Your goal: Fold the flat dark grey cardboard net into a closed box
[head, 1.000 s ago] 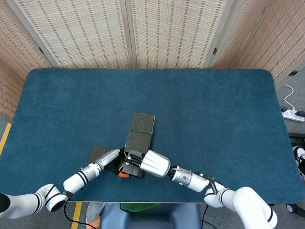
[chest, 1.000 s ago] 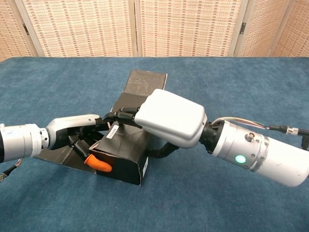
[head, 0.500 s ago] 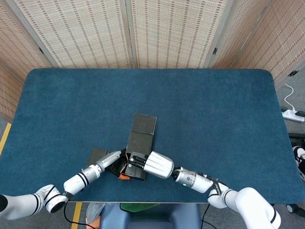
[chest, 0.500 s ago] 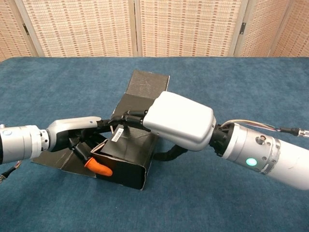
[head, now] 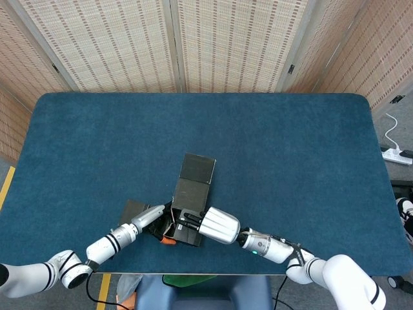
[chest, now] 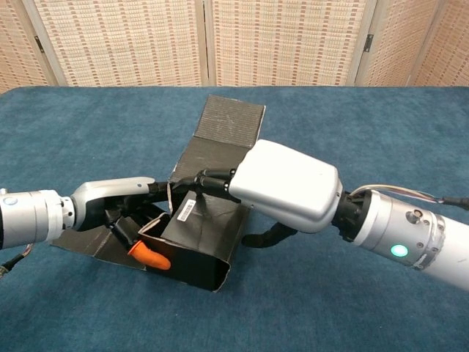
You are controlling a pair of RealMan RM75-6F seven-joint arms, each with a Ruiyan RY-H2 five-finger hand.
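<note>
The dark grey cardboard net [head: 192, 192] lies near the table's front edge, partly folded into an open-sided box [chest: 209, 235]. Its far flap [chest: 233, 121] tilts upward. A white label [chest: 187, 211] shows on the raised inner panel. My left hand [chest: 110, 202] reaches in from the left; its fingers lie over the box's left wall and its orange-tipped thumb [chest: 150, 257] presses beside the front wall. My right hand [chest: 289, 187] comes from the right, its fingers [chest: 212, 180] hooked over the panel's top edge and its thumb below. Both hands [head: 151, 216] [head: 219, 225] hold the net.
A side flap [chest: 77, 238] of the net lies flat on the blue table cloth [head: 290, 148] under my left forearm. The table's front edge is close behind both hands. A wicker screen [head: 193, 45] stands beyond the far edge.
The panel in my right hand has tilted, opening the box's near side. The far flap has lifted higher. My right hand has drifted slightly right; the left has stayed put.
</note>
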